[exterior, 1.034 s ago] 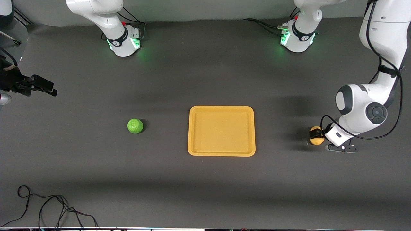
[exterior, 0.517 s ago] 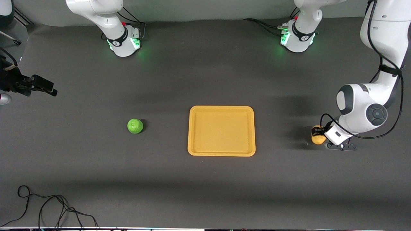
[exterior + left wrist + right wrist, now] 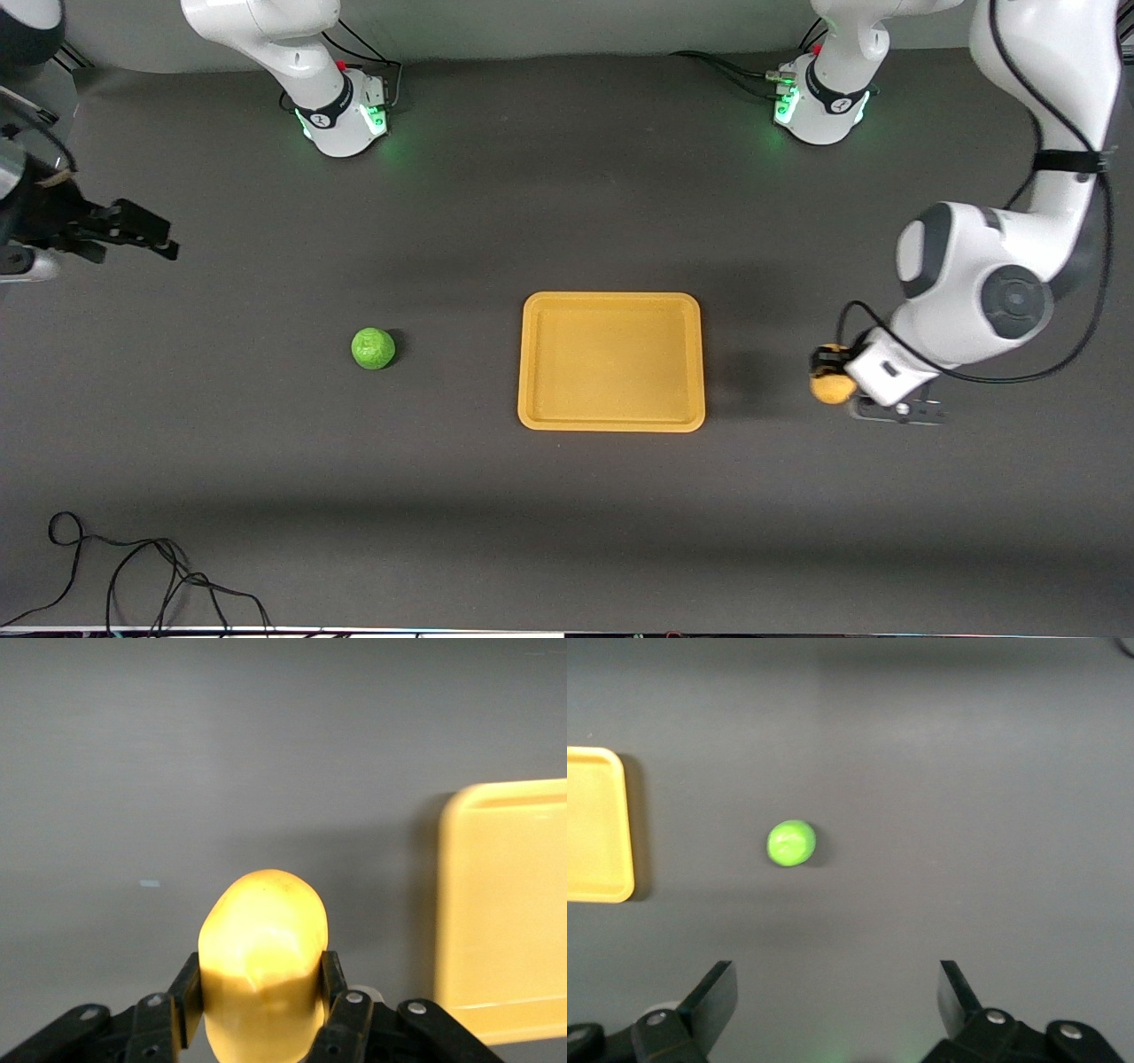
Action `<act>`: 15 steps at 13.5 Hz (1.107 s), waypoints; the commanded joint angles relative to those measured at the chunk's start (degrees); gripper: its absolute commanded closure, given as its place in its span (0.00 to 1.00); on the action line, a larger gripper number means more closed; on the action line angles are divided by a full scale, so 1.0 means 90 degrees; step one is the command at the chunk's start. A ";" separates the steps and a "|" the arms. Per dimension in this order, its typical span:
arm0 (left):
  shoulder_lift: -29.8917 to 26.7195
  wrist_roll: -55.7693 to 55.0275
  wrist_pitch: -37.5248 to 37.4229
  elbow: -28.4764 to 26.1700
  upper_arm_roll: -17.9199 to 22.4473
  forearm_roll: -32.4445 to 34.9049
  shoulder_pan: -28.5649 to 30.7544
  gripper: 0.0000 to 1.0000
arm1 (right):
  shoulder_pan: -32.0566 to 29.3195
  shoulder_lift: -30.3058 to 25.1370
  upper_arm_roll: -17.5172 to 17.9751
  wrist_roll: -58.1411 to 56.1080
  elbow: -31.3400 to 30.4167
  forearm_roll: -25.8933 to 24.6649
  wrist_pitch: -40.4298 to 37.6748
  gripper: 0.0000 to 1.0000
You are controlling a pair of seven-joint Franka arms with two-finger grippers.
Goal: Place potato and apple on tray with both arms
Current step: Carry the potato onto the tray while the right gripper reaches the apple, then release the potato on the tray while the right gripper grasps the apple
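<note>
Left gripper (image 3: 831,377) clamps the potato (image 3: 833,387) between both fingers, lifted over bare table beside the tray (image 3: 611,361), toward the left arm's end. Right gripper (image 3: 837,997) is wide apart, empty, up over the right arm's end; apple (image 3: 373,347) on the table between it and the tray.

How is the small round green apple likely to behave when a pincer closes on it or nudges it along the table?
The small round green apple will probably roll if nudged: it is ball-shaped and sits loose on the flat dark table. It looks rigid, so it should hold its shape. Its curved sides may slip unless the open right pincer closes squarely across its middle.
</note>
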 commanded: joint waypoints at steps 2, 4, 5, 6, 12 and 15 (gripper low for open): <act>0.0448 -0.1223 0.0557 0.0144 -0.0105 -0.0092 -0.0892 0.98 | 0.0879 -0.1152 -0.0019 0.0339 -0.1701 -0.0068 0.0914 0.00; 0.0712 -0.1509 0.0860 0.0135 -0.0105 -0.0092 -0.1265 0.98 | 0.0959 -0.1096 0.0000 0.0426 -0.1772 -0.0068 0.0965 0.00; 0.0868 -0.1577 0.0891 0.0125 -0.0105 -0.0092 -0.1440 0.98 | 0.0988 -0.1037 0.0000 0.0417 -0.1772 -0.0068 0.1023 0.00; 0.1034 -0.1655 0.0901 0.0115 -0.0105 -0.0092 -0.1616 0.97 | 0.0998 -0.0891 0.0000 0.0417 -0.1772 -0.0068 0.1062 0.00; 0.1426 -0.1783 0.1262 0.0086 -0.0105 -0.0043 -0.1764 0.96 | 0.1056 0.0524 0.0000 0.0514 -0.1888 -0.0039 0.2329 0.00; 0.1426 -0.1783 0.1262 0.0076 -0.0105 -0.0033 -0.1755 0.94 | 0.1163 0.0955 0.0000 0.0943 -0.2512 0.0000 0.3500 0.00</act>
